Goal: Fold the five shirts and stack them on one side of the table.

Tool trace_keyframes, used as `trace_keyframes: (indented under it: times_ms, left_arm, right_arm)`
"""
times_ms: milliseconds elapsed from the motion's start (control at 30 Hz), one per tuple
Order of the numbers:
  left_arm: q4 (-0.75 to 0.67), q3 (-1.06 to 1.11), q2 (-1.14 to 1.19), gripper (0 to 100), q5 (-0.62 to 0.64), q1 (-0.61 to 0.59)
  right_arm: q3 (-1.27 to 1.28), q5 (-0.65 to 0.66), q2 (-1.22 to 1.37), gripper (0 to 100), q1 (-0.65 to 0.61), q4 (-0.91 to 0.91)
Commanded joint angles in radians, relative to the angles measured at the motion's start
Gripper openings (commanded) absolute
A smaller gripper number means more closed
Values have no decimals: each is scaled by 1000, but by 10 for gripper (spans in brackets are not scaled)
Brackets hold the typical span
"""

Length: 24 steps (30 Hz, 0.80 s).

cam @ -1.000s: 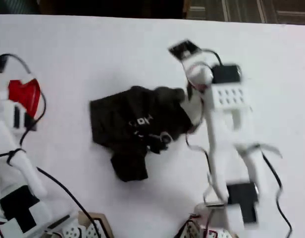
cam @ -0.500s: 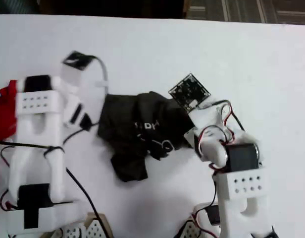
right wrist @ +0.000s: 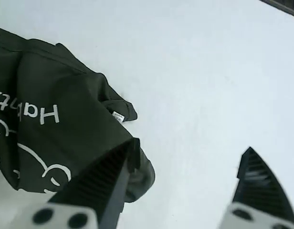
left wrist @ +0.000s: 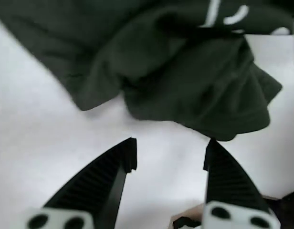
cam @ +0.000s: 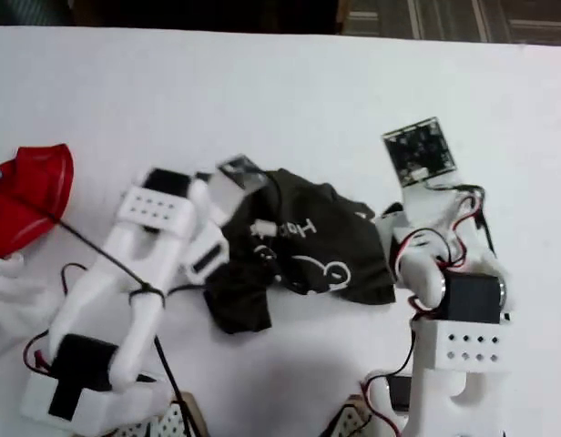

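Step in hand: by my judgement, the start of folding the dark shirt [cam: 299, 259]. It lies rumpled rather than flat, and neither pincer has any cloth.
Dark shirt: on the bench [cam: 262, 100] between the two pincers, print side up, with a bunched lobe just ahead of the left pincer's tips.
Left pincer [left wrist: 170, 148]: spread wide and empty, over bare bench just short of the shirt's edge.
Right pincer [right wrist: 191, 148]: spread wide and empty, one finger at the shirt's corner and the other over bare bench.
Next move: probably each pincer needs to take an edge and draw the cloth flat.
Other cloth: a red shirt [cam: 30, 196] and a white cloth [cam: 12, 300] lie well apart from both pincers, beyond the left arm.
Hard to tell: where the sleeves and collar lie in the heap, and whether the right finger touches the cloth. The red shirt is cut off at the edge.
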Motion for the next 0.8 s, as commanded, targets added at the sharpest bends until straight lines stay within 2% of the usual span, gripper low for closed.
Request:
trace_keyframes:
  times_ms: [0,133,433,533,600,667,733,767]
  left_arm:
    - [-60,53,-5,249,2,75]
    - [-144,113,-5,249,2,112]
    - [-295,255,-5,249,-2,112]
    - [-305,288,-5,238,-75,112]
    - [-302,294,-5,167,-107,104]
    - [-299,286,-6,18,-112,81]
    - [-302,283,-8,47,-118,29]
    - [-305,282,-8,30,-121,-2]
  right_arm:
    - [-3,-5,-16,326,76,-16]
    - [31,-3,-24,326,145,-16]
    - [123,-3,-24,326,257,-16]
    - [144,-3,-24,326,268,-18]
    - [161,-3,-24,326,268,-19]
    - [178,-3,-24,326,268,-19]
    - [195,-3,-24,326,268,-21]
    - [203,-3,-24,326,268,-21]
